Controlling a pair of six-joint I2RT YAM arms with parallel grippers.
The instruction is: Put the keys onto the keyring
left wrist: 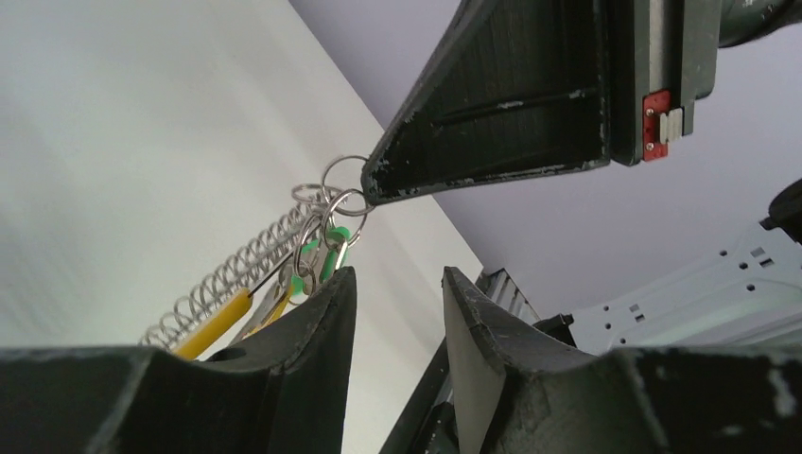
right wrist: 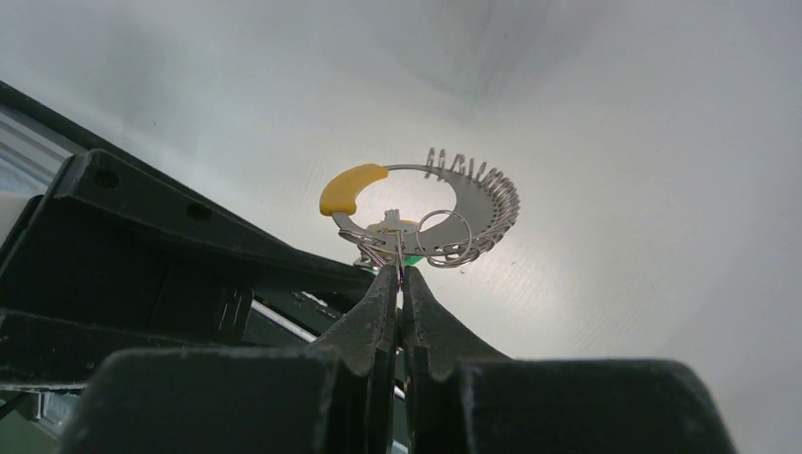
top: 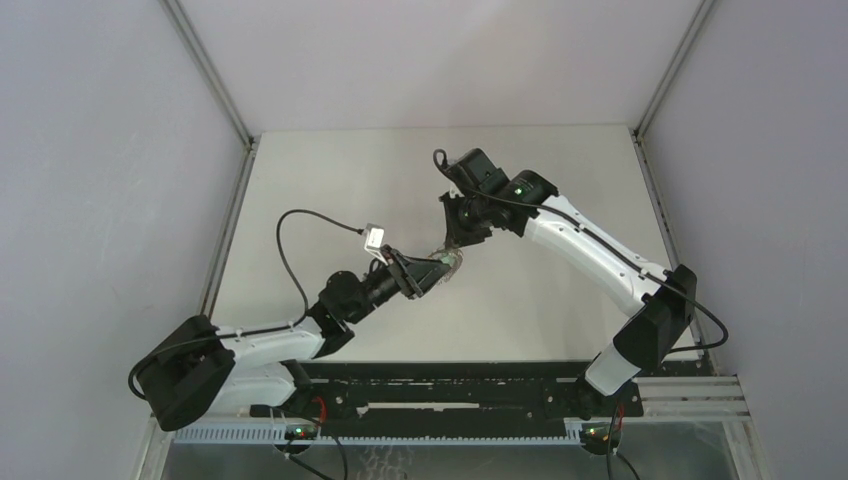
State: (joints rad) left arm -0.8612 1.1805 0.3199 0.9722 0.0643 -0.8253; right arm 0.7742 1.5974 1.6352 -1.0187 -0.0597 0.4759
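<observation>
The keyring (right wrist: pixel 473 203) hangs in the air over the middle of the table (top: pixel 560 180), with the keys (left wrist: pixel 326 255) bunched on small rings at its rim. My right gripper (right wrist: pixel 401 274) is pinched tight on that bunch. My left gripper (left wrist: pixel 397 276) has its jaws apart with nothing between them; the ring's coil runs just outside them. Table edges and side walls (top: pixel 100 200) are well apart from us.

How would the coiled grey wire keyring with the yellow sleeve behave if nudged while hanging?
Probably mostly stiff: the coiled grey wire keyring is a flat metal ring with open spring turns along part of its edge. It would likely swing, since it hangs from the right gripper, pinched at the small split rings. Thin metal suggests it is light.
</observation>
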